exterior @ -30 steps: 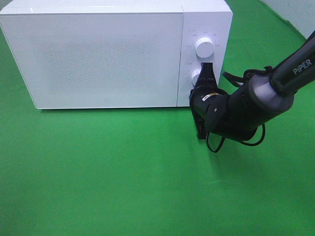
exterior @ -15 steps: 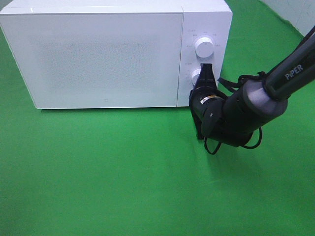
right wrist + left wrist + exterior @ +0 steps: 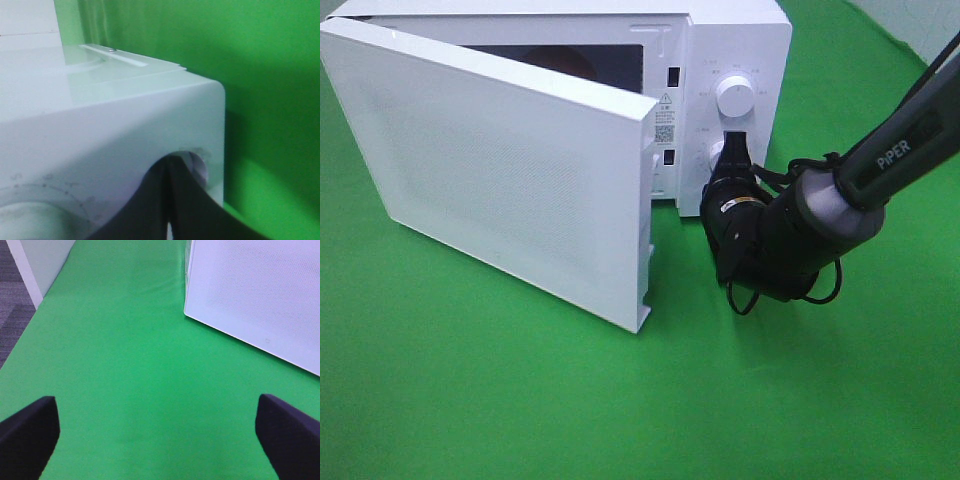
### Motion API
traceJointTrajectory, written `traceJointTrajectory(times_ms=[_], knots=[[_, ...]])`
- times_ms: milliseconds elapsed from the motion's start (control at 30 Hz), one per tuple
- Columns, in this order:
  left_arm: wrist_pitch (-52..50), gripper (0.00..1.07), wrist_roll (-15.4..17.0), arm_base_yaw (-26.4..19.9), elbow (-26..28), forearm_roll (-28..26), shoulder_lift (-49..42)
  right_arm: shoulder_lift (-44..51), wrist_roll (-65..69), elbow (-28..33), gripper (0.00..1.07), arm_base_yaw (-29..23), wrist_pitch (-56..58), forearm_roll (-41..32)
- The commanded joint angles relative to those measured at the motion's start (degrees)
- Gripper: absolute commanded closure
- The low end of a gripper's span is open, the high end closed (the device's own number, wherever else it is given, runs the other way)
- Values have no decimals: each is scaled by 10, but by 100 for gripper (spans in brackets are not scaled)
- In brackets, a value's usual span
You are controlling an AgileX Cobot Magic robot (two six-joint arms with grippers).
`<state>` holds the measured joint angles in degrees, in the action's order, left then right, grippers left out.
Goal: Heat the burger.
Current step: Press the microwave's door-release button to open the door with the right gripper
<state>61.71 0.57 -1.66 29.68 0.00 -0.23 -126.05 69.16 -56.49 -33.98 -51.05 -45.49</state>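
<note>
Microwave door (image 3: 510,170) stood ajar, right fingers (image 3: 735,152) clenched at lower knob (image 3: 717,155), left fingers (image 3: 287,432) spread wide over green counter (image 3: 140,380).

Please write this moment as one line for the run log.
microwave door: open | right hand: shut, at lower knob | left hand: open, above green cloth | burger: unclear

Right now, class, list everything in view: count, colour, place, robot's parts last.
microwave: one, white, back of the table.
door: one, white, standing open at the microwave's left.
upper knob: one, white, control panel.
lower knob: one, white, below it, partly hidden.
brown shape: one, inside the microwave, too dim to identify.
table cover: one, green, under everything.
right gripper: one, black, shut, at the lower knob.
left gripper: one, black, open, over the cover.
</note>
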Motion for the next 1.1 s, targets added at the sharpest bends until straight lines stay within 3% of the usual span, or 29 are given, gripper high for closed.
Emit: traceJointTrajectory(times_ms=[33, 400, 567, 1100], knots=[[-5, 6, -1, -1, -2, 0, -3, 19, -3, -58, 107, 28, -196, 57], [-5, 6, -1, -1, -2, 0, -3, 53, -6, -13, 107, 28, -76, 44], [-5, 6, -1, -1, -2, 0, -3, 63, -17, 1, 107, 28, 30, 49], [-5, 6, -1, -1, -2, 0, -3, 151, -189, 67, 107, 28, 247, 116]])
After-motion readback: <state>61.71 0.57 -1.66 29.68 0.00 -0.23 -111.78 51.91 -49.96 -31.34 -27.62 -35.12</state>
